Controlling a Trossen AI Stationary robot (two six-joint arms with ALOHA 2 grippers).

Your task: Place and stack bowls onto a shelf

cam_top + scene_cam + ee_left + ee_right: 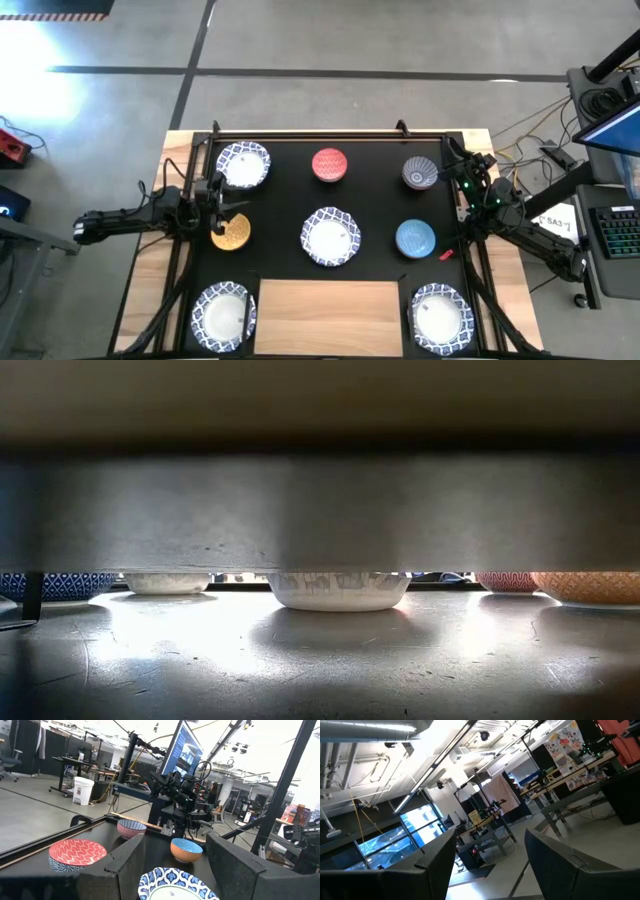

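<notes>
In the high view, eight bowls rest on their bases on a black mat (370,205). White bowls with blue rims sit far left (243,163), centre (331,237), near left (224,314) and near right (441,314). The small ones are red (330,165), blue-grey patterned (420,173), yellow-gold (231,232) and plain blue (415,238). The light-wood shelf (329,315) lies at the near edge. My left gripper (218,200) (175,852) hangs open between the far-left white bowl and the yellow-gold one. My right gripper (462,170) (490,842) is open beside the patterned bowl, pointing up into the room.
A black frame (330,134) borders the mat. A small red object (446,254) lies beside the plain blue bowl. In the low view a dark slab (320,510) fills the upper picture, with the centre white bowl (338,590) showing below it. Bare mat lies between the bowls.
</notes>
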